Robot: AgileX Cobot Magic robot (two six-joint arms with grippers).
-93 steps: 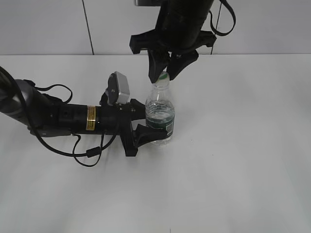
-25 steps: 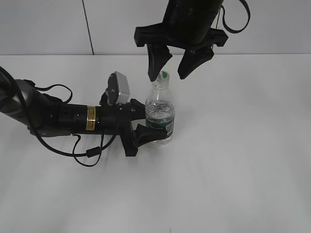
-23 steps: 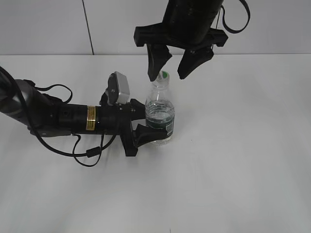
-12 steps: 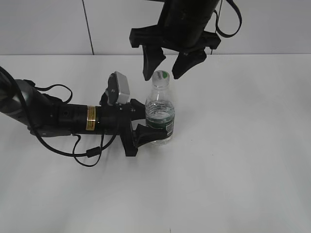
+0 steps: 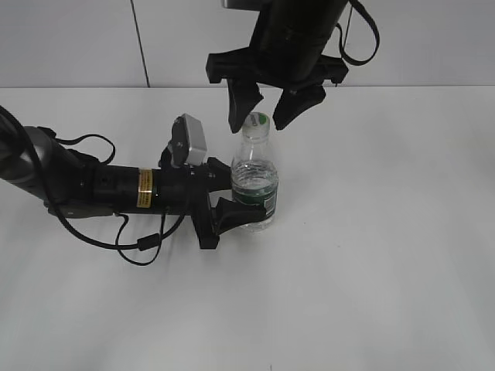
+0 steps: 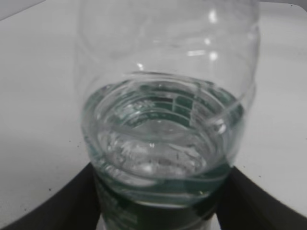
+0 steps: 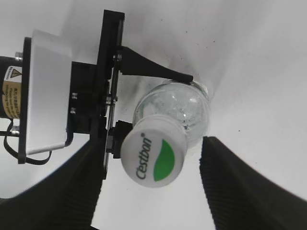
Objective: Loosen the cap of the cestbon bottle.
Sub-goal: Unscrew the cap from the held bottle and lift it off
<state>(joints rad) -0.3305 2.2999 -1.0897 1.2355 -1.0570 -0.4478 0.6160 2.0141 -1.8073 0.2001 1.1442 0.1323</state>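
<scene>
The bottle stands upright on the white table, near the middle of the exterior view. The left gripper comes in from 9 o'clock and is clenched around the bottle's lower body at its green label; its 2 fingers show on either side of the bottle in the right wrist view. In the left wrist view the bottle fills the frame, partly full of water.

The cap sits on the bottle's neck, white with a green mark on top. The right gripper hangs above it from 12 o'clock, released, its 2 fingers spread to either side of the cap and clear of it. From the right wrist, the cap lies between the 2 dark fingers, touching neither.
</scene>
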